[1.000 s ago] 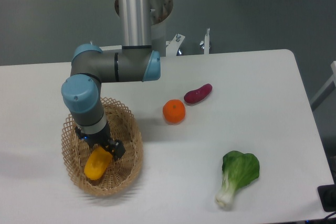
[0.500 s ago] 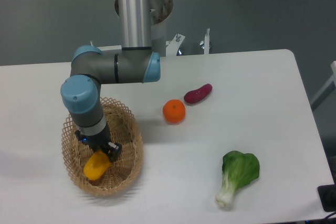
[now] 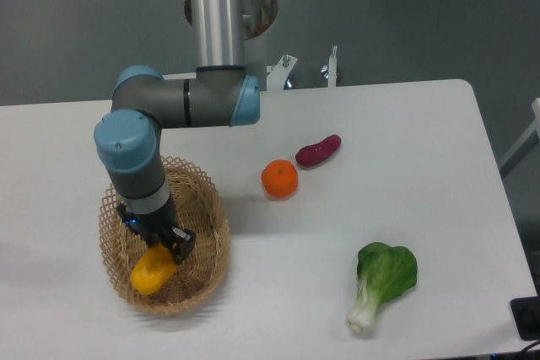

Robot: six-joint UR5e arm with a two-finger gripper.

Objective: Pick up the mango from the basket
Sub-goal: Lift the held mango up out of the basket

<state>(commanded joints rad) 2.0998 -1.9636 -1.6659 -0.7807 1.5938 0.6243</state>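
Observation:
The yellow-orange mango (image 3: pixel 150 271) sits over the front part of the tan wicker basket (image 3: pixel 211 252) at the table's left. My gripper (image 3: pixel 163 247) reaches down into the basket from above and is shut on the mango's upper end; one dark finger (image 3: pixel 182 244) shows to its right. The other finger is hidden behind the wrist. I cannot tell whether the mango's lower end touches the basket floor.
A round orange (image 3: pixel 279 179) and a purple-red oblong vegetable (image 3: pixel 318 150) lie mid-table, right of the basket. A green bok choy (image 3: pixel 381 282) lies near the front right. My arm's wrist (image 3: pixel 126 142) hangs over the basket's back rim.
The gripper and the mango it grips have shifted slightly left and toward the basket's front edge. The arm's wrist has drifted left and a little up in the image.

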